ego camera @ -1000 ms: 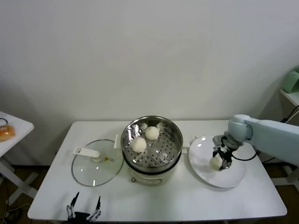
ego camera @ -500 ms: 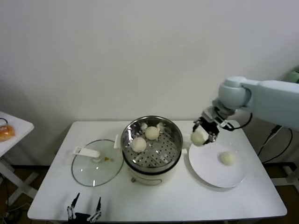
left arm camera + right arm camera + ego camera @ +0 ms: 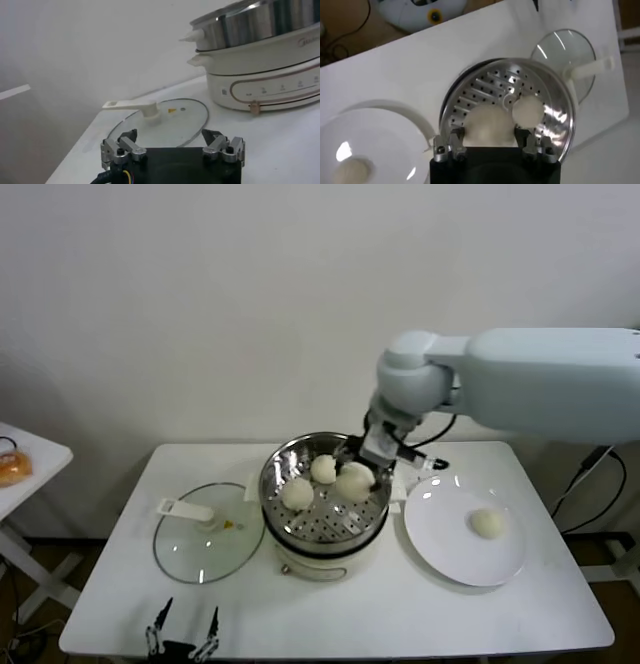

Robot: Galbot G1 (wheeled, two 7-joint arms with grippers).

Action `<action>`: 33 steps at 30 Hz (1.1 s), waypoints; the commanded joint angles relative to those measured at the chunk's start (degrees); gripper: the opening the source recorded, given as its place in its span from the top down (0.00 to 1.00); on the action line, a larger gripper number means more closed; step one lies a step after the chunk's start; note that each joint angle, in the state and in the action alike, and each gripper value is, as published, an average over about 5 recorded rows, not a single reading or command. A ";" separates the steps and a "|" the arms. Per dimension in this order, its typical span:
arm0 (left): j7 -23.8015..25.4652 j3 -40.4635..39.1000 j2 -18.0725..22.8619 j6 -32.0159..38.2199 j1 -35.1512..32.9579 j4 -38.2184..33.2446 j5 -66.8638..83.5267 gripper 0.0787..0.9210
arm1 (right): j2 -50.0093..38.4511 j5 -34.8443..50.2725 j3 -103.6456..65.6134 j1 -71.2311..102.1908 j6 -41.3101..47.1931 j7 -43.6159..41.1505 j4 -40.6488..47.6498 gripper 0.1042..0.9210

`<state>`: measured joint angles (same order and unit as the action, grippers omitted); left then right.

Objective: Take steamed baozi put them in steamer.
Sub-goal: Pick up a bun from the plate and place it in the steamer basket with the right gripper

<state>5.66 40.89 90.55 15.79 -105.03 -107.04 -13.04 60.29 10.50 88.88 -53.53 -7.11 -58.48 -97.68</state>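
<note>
On the white desk (image 3: pixel 500 604) stands the steamer (image 3: pixel 325 492), two baozi (image 3: pixel 297 494) lying on its perforated floor. Above its right side the right gripper (image 3: pixel 362 474) pinches a third bun (image 3: pixel 352 481) between its fingers. The plate (image 3: pixel 440 534) beside it holds the last bun (image 3: pixel 487 523). The left gripper (image 3: pixel 180 634) waits spread at the desk's near edge by the glass lid (image 3: pixel 207 532).

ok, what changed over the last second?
The right gripper lifted one baozi off the plate and carried it left over the steamer, jaws still closed on it. One bun stays on the plate and two in the steamer; the lid and left gripper haven't moved.
</note>
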 commanded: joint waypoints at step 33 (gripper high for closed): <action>0.08 0.52 -0.08 -0.26 0.83 0.66 0.59 0.12 | 10.61 -11.64 -0.32 11.33 -5.09 3.95 9.53 0.14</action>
<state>5.71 41.48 90.43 15.61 -104.20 -106.30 -12.35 72.12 -3.88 88.27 -38.52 -11.04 -55.01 -88.32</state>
